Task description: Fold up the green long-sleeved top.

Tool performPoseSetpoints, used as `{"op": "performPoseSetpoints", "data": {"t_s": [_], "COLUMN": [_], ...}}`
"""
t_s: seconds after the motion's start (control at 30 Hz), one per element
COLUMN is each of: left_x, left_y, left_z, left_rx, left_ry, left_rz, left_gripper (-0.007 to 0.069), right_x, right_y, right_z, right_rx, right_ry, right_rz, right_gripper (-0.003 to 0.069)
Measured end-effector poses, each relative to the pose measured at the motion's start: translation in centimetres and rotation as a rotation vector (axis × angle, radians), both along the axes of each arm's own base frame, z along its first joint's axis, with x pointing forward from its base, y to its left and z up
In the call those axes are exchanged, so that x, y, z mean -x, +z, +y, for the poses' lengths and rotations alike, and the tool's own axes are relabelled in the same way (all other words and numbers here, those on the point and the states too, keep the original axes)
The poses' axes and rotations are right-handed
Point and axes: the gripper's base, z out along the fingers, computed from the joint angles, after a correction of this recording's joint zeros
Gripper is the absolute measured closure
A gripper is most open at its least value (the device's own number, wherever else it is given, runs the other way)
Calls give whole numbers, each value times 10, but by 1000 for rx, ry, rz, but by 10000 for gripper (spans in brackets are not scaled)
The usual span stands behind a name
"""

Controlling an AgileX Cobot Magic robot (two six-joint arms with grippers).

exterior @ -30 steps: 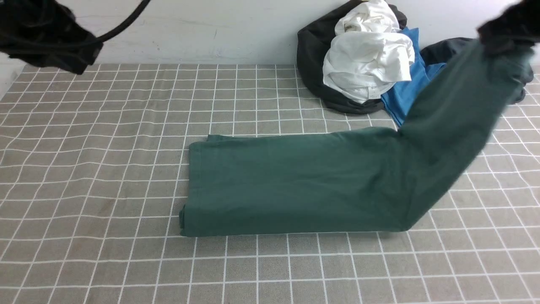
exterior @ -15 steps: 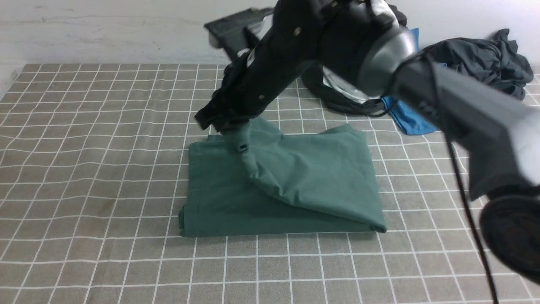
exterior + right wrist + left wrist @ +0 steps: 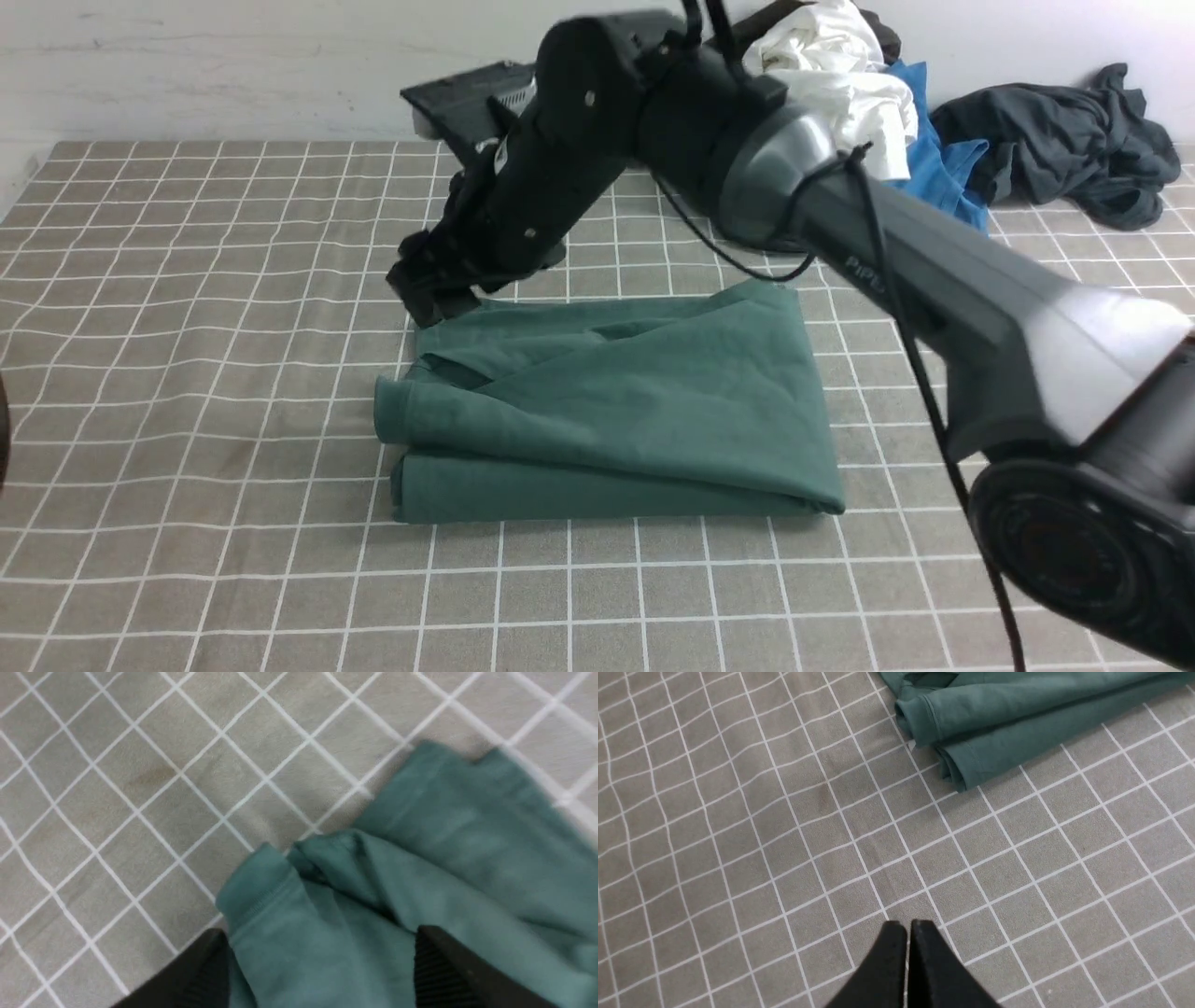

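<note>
Grey cloth with a white grid covers the surface [image 3: 187, 373], and a pale wall [image 3: 233, 65] stands behind it at 12 o'clock. On my front camera the green long-sleeved top [image 3: 635, 401] lies at the centre of the surface, doubled over into a rough rectangle. Its upper layer is rumpled. At its 9 o'clock side, a rolled edge of that layer overhangs the layer below.

My right arm [image 3: 934, 271] reaches in from 4 o'clock, passing above the top. The right claw [image 3: 434, 294] sits at the top's 10 o'clock corner. I cannot tell from here whether it touches the cloth. On the right wrist camera its two black fingers [image 3: 196, 975] stand wide apart, so the claw is released. Green fabric lies loose between and beneath them, slightly blurred.

On the left wrist camera the left claw [image 3: 908, 933] is clenched, its two dark tips pressed together with nothing between them. It hovers over bare grid cloth, well apart from the nearest corner of the top, where two stacked folded edges show.

Against the wall, from about 1 to 2 o'clock, sits a heap of other clothes. A white garment [image 3: 831, 84] lies beside a blue garment [image 3: 934, 159], and a crumpled dark grey garment [image 3: 1064, 140] lies farthest round.
</note>
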Motion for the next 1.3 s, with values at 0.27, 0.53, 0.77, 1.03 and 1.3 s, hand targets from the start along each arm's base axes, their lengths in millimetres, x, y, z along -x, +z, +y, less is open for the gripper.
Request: {"op": "performPoseSetpoints", "data": {"t_s": [0.27,0.53,0.77,1.03,1.3], "left_x": [58,79,71,69,69], "left_y": [-26,-78,-110,-118,-118], "left_z": [11,16,14,14,14], "left_rx": [108,138,117,113,112], "left_ry": [63,82,85,86,86], "left_rz": [-271,-390,-298,-272,-271], "left_gripper": [631,631,631,631,631], "right_x": [46,148,236,296,341], "right_y": [71,88,100,91,78], "right_z": [-54,-145,-215,-265,-302], "right_rx": [48,125,-137,-345,-542], "right_ry": [-34,-16,-69,-115,-153], "right_rz": [-57,-53,-329,-547,-744], "right_gripper": [311,648,673,673,673]}}
